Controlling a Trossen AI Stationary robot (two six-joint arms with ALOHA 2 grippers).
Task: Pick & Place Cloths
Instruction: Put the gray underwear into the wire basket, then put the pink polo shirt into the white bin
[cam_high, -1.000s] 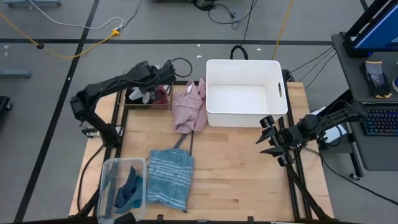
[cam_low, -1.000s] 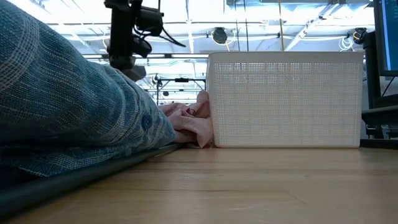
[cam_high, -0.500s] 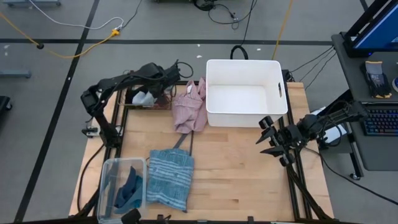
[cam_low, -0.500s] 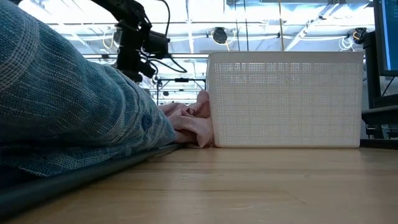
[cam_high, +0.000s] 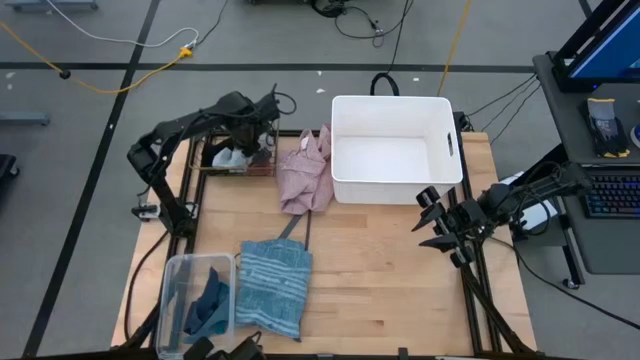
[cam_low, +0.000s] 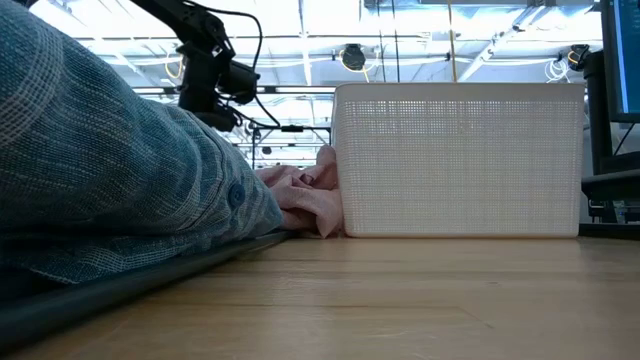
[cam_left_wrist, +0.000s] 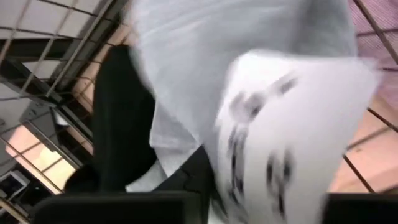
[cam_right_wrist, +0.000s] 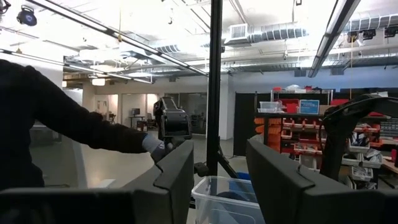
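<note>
Right, nearest me on the wooden table (cam_high: 380, 280) I have the blue-striped cloth (cam_high: 273, 288) lying flat by the front edge, touching the clear plastic bin (cam_high: 176, 274) at the front left corner, which holds a teal cloth (cam_high: 206, 305). In the low view the striped cloth (cam_low: 100, 170) fills the whole left side. Over on the table's right edge, the right gripper (cam_high: 432, 221) waits with its fingers (cam_right_wrist: 177, 171) partly open and nothing between them. Further back, the pink cloth (cam_high: 305, 172) lies crumpled against the left wall of the white basket (cam_high: 440, 110), touching it. At the far left corner the left gripper (cam_high: 262, 128) hangs over the wire basket (cam_high: 205, 158), which holds a light grey cloth (cam_high: 230, 158) and something maroon. My left wrist camera shows pale and black fabric (cam_left_wrist: 249, 93) up close, so I can't tell how those fingers stand
</note>
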